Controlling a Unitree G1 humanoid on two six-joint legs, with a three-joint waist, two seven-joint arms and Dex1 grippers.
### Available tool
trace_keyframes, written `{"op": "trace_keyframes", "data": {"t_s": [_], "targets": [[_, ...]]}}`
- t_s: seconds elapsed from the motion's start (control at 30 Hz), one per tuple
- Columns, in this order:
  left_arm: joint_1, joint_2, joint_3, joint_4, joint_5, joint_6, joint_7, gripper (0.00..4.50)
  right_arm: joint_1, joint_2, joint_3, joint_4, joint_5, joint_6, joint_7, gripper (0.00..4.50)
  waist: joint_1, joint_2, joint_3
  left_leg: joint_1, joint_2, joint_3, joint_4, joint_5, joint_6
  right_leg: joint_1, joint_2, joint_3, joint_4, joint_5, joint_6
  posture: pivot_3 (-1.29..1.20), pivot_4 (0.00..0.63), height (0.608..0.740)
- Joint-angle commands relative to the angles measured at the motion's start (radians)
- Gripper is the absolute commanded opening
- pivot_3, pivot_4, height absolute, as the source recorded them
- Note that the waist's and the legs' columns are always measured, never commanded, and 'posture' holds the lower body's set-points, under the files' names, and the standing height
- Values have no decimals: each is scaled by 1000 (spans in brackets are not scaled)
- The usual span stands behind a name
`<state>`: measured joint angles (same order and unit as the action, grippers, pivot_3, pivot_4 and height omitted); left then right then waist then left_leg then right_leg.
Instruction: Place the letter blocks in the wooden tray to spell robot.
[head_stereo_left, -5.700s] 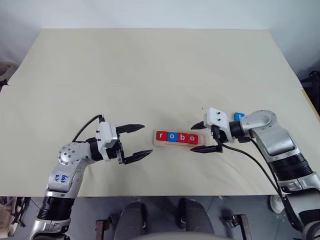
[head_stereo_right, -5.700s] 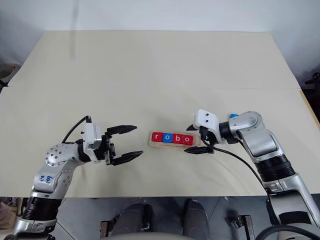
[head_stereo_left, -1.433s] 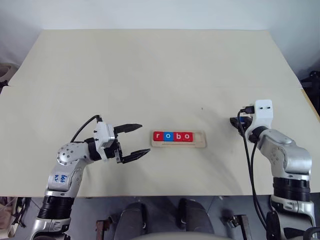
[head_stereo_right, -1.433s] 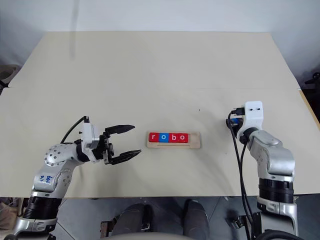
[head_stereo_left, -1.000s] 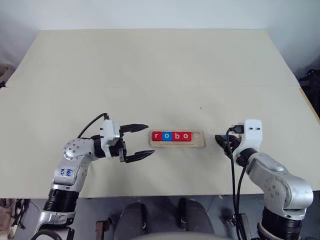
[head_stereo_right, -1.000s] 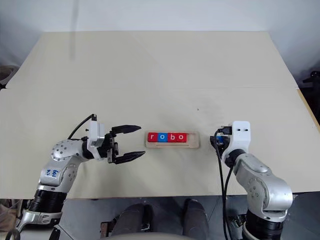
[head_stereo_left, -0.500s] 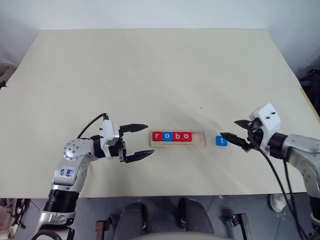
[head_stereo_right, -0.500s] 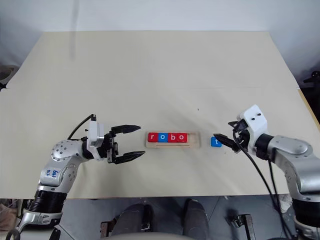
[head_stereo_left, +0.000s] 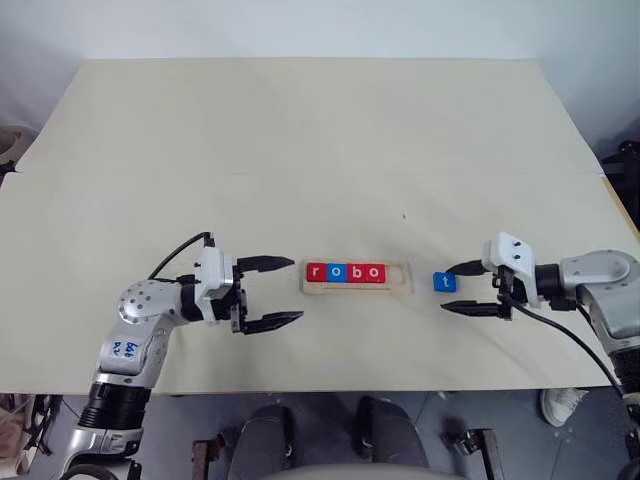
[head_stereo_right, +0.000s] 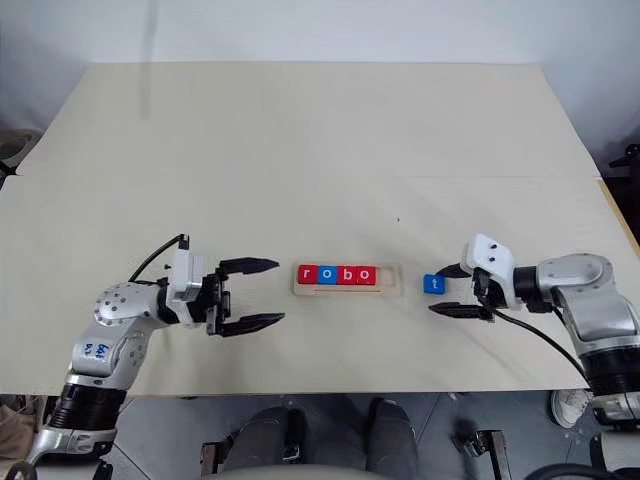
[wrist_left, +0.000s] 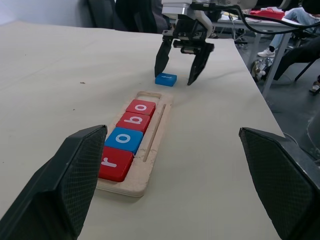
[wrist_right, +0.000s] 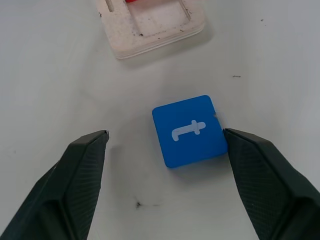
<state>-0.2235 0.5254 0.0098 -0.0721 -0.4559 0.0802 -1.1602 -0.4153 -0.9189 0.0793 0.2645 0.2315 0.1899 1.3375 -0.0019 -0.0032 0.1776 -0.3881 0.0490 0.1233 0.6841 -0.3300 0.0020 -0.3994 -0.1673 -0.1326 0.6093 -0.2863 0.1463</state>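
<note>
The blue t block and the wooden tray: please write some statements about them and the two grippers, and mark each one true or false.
1. The wooden tray holds four blocks spelling r, o, b, o. True.
2. The blue t block sits in the tray's last slot. False: it lies flat on the table, just past the tray's empty end.
3. The right gripper is open, with the t block near its fingers. True.
4. The right gripper has lifted the t block off the table. False: the block rests on the table.
5. The left gripper is shut on a red block. False: it is open and empty, beside the tray's other end.
</note>
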Motion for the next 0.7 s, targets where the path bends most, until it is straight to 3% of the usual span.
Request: {"op": "trace_keyframes", "data": {"t_s": [0.03, 0.13, 0.43, 0.7], "targets": [[18, 8, 11, -50, -20, -9, -1, 4500, -15, 13, 7, 34, -10, -41, 33, 2512, 0, 0, 0, 0, 0, 0, 0, 0, 0, 0, 0, 0, 0, 0, 0, 0, 150, 740], [30, 8, 19, -53, -20, -11, 9, 4500, -28, 31, -1, 56, -12, -63, 28, 1495, -1, 0, 0, 0, 0, 0, 0, 0, 0, 0, 0, 0, 0, 0, 0, 0, 150, 740], [34, 1, 27, -53, -14, -18, 36, 4500, -119, 84, 6, -9, 16, -6, 51, 1451, -3, 0, 0, 1, 0, 0, 0, 0, 0, 1, 0, 0, 1, 0, 0, 0, 150, 740], [50, 0, 27, -74, -13, -18, 60, 4500, -233, 161, 94, 28, -62, -44, 58, 1451, 2, 0, 0, 1, 0, -1, 0, 0, 0, 1, 0, 0, 1, 0, 0, 0, 150, 740]]}}
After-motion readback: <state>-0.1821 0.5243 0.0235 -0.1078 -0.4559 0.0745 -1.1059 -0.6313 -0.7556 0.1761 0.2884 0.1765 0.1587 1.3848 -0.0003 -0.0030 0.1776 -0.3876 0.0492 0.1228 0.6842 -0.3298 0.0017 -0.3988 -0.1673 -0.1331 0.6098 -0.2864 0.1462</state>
